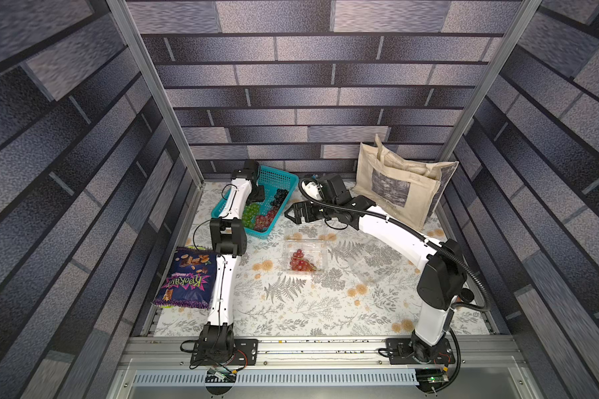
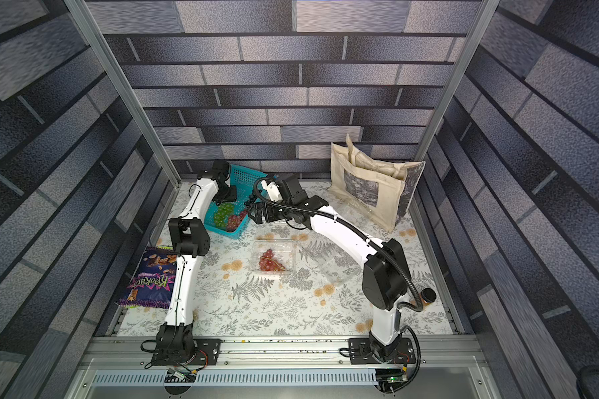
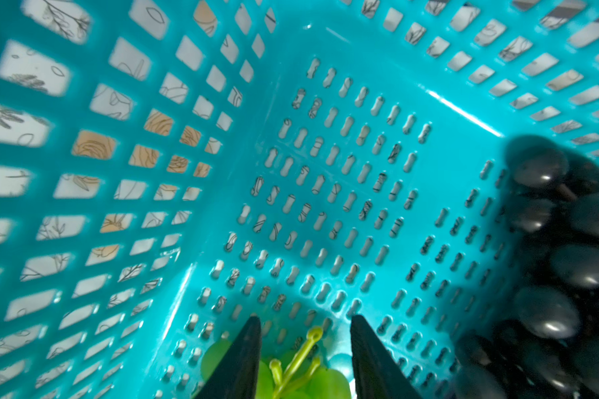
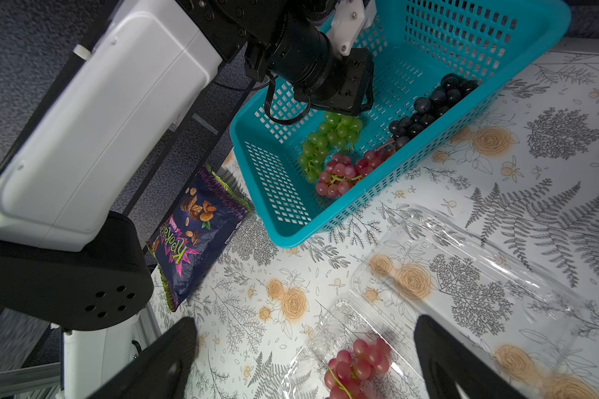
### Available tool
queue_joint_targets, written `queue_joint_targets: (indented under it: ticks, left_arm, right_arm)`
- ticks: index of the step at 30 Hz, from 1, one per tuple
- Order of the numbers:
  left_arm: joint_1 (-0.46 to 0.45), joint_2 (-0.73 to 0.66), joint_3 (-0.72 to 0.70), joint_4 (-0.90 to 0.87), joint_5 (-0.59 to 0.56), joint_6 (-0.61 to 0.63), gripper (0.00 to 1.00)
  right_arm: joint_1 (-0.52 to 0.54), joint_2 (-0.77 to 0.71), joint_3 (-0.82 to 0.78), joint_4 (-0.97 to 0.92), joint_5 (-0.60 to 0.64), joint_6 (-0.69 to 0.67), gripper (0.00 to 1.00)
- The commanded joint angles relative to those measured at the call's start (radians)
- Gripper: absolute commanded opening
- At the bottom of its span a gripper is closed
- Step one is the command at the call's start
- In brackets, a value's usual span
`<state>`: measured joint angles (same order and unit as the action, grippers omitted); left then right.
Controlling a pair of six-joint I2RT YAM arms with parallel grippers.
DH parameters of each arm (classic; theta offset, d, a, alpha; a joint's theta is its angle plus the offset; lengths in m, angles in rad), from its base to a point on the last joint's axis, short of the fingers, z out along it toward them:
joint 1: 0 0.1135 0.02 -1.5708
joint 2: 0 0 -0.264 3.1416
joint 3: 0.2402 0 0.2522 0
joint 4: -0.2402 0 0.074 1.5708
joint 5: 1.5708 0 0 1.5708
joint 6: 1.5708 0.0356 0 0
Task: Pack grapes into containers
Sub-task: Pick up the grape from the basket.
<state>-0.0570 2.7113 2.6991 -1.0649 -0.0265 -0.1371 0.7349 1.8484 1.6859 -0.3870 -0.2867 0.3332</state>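
Down inside the teal basket (image 3: 325, 51), the left gripper (image 3: 305, 319) stands with its jaws apart, straddling the pale stem of the green bunch (image 3: 329, 383) (a gap shows on each side of the stem, so nothing is pinched). Perforated floor lies bare ahead of the fingers. The black bunch (image 3: 567, 262) crowds one side and a basket wall rises on the other.

The right wrist view adds what that close view hides: a red bunch (image 4: 343, 172) lying against the green one, toward the basket's near rim. The right gripper (image 4: 305, 321) hangs spread wide above the table (image 1: 291, 311), between the basket and an open container (image 1: 317, 252) that holds another red bunch (image 1: 300, 261). A second, empty container (image 1: 370, 262) lies just beside it.

Only a top view shows a third container (image 2: 357, 207), at the foot of the tote bag (image 2: 370, 186); elsewhere the right arm covers that spot. A snack bag (image 1: 187, 279) lies at the table's left edge.
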Motion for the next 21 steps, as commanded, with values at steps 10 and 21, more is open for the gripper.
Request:
queue_joint_targets:
  ticks: [10, 21]
  left_arm:
    - [0.008, 0.031, -0.001, -0.052, 0.013, -0.001, 0.39]
    - [0.012, 0.018, -0.009, -0.084, 0.006, 0.0, 0.28]
  right_arm:
    - [0.006, 0.01, 0.008, 0.023, 0.006, 0.004, 1.0]
    - [0.006, 0.011, -0.006, 0.034, 0.004, 0.013, 1.0]
